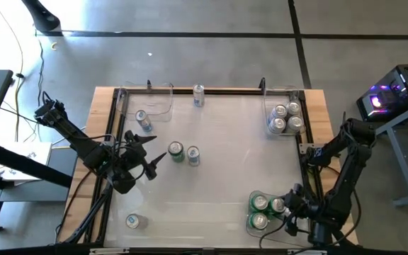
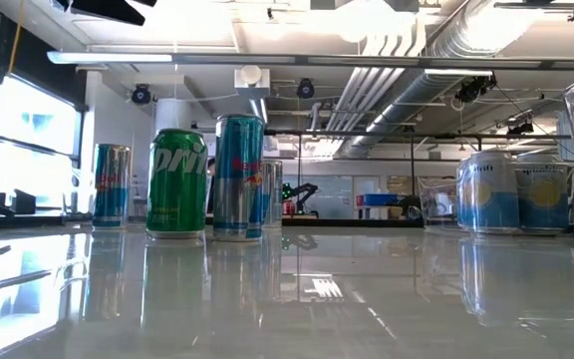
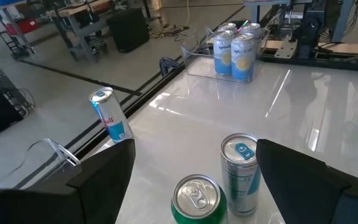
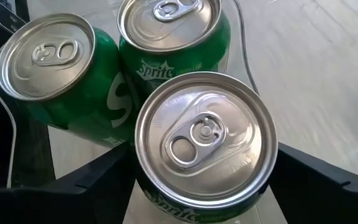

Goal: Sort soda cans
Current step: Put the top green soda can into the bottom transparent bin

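Note:
In the high view my right gripper (image 1: 283, 210) is at the table's near right corner, over three green soda cans (image 1: 261, 210) that stand upright together in a clear bin (image 1: 248, 221). In the right wrist view it is open, its fingers on either side of the nearest green can (image 4: 202, 140); a thin light gap shows beside one finger. My left gripper (image 1: 151, 153) is open at the left, pointing toward a green can (image 1: 176, 151) and a silver-blue can (image 1: 193, 156) standing side by side mid-table. Both cans (image 3: 196, 198) (image 3: 240, 171) stand ahead of its fingers.
A clear bin (image 1: 297, 132) at the far right holds several silver-white cans (image 1: 286, 117). Another clear bin (image 1: 163, 106) stands at the far left, with a blue can (image 1: 143, 120) beside it. Single cans stand at the far edge (image 1: 198, 95) and near left (image 1: 132, 222).

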